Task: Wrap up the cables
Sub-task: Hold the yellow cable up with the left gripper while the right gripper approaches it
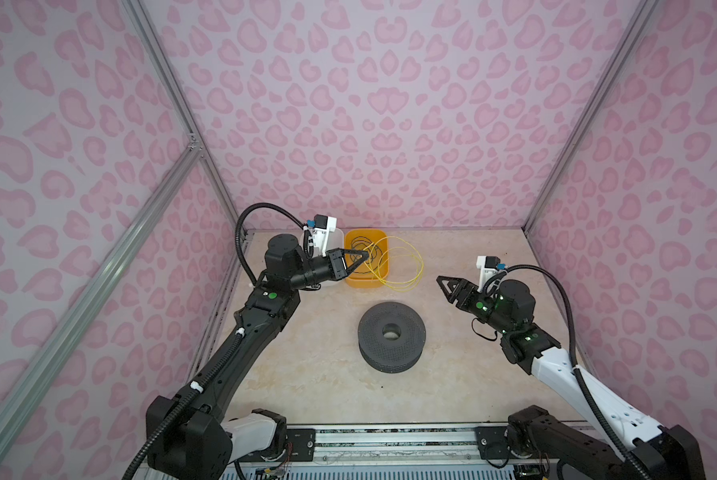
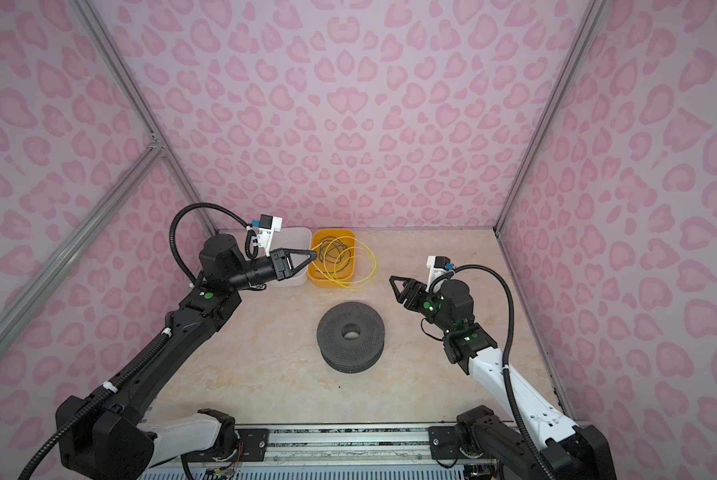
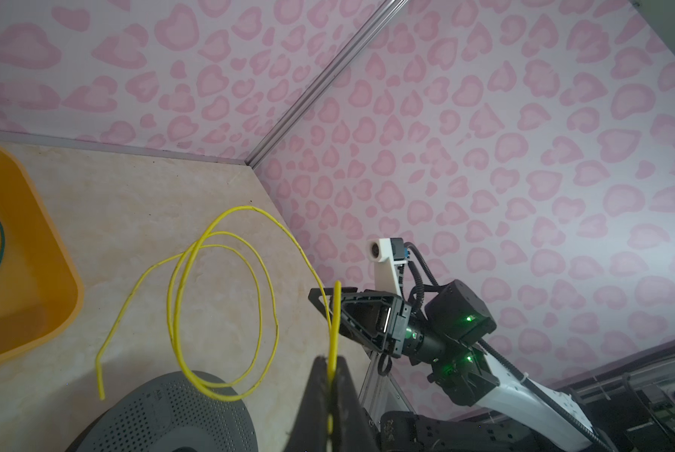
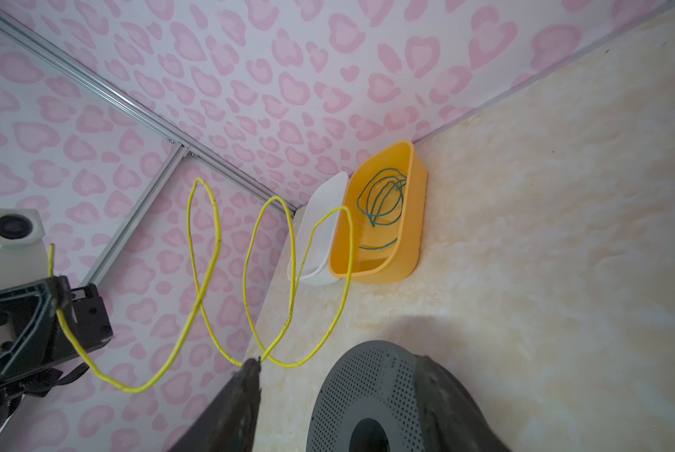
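My left gripper (image 1: 364, 260) (image 2: 314, 256) (image 3: 331, 364) is shut on the yellow cable (image 1: 406, 286) (image 2: 363, 286) (image 3: 246, 207) (image 4: 289, 366) near one end, and a short tail sticks out past the tips. The rest of that cable hangs in loose loops over the orange bin's edge and the table. Inside the orange bin (image 1: 365, 284) (image 2: 327, 283) (image 4: 416, 219) the dark green cable (image 1: 357, 243) (image 2: 335, 249) (image 4: 383, 195) (image 3: 0, 235) lies coiled. My right gripper (image 1: 442, 282) (image 2: 393, 281) (image 4: 338, 362) is open and holds nothing, just right of the yellow loops.
A dark grey perforated spool (image 1: 373, 332) (image 2: 334, 338) (image 3: 163, 411) (image 4: 367, 391) lies flat mid-table, in front of the bins. A white bin (image 1: 338, 236) (image 2: 300, 239) (image 4: 320, 227) stands left of the orange one against the back wall. Pink patterned walls close three sides.
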Available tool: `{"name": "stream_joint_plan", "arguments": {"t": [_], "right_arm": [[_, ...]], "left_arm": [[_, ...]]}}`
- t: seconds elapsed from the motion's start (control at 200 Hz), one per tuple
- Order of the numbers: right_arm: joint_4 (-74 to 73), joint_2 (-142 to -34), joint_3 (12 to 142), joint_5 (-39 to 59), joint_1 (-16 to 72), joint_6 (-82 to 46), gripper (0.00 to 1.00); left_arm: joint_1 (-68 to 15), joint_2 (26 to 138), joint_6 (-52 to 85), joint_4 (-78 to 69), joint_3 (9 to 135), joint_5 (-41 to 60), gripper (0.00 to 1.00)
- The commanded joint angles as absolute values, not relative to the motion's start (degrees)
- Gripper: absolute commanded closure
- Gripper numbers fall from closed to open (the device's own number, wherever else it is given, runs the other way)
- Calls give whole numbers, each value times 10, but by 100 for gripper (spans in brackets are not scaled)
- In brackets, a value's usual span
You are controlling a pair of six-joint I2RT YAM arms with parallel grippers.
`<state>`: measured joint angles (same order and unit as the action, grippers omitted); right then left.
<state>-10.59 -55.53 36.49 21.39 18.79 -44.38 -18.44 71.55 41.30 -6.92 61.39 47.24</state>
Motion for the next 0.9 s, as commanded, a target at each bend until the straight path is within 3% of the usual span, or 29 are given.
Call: {"name": "stream_joint_plan", "arguments": {"t": [0.0,0.19,0.385,0.675,0.895], "right_arm": [[-9,-530,384,190,180,-371,38],[84,-547,447,217,187,-269,37],[156,-611,527,182,231,-171,31],[117,-656,544,230,235,-172,30],[96,-676,550,250,236,-182,36]], "left_arm": [[-190,717,360,-40,614,496,96],[-217,740,276,63,670,492,96],[-236,753,225,148,720,466,96],[-256,749,188,207,753,442,96],[-266,756,171,233,767,438,96]]}}
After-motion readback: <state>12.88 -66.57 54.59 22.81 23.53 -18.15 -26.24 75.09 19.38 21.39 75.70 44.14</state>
